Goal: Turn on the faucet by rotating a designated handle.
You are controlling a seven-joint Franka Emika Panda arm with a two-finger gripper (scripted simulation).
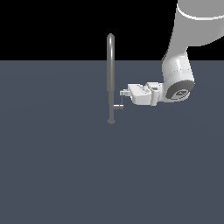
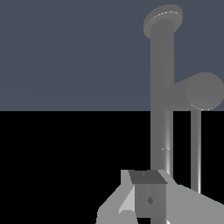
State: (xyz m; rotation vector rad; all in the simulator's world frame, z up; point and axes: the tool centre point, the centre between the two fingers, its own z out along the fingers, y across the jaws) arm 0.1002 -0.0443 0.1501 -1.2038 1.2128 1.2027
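Exterior view: the faucet [image 1: 111, 74], a slender grey tube with an arched top, stands upright on the dark blue-grey table [image 1: 65, 175], near the middle of the scene. The handle [image 1: 118, 106], a short stub ending in a thin rod, projects from the lower stem toward the exterior view's right. The white arm [image 1: 179, 74] reaches in from the upper right, and its tool [image 1: 123, 93] lies level, just beside the stem and directly above the handle. Wrist view: the faucet [image 2: 162, 87] and the handle [image 2: 197, 92] appear close ahead of one finger [image 2: 148, 197]; whether the tool is released or clenched cannot be told
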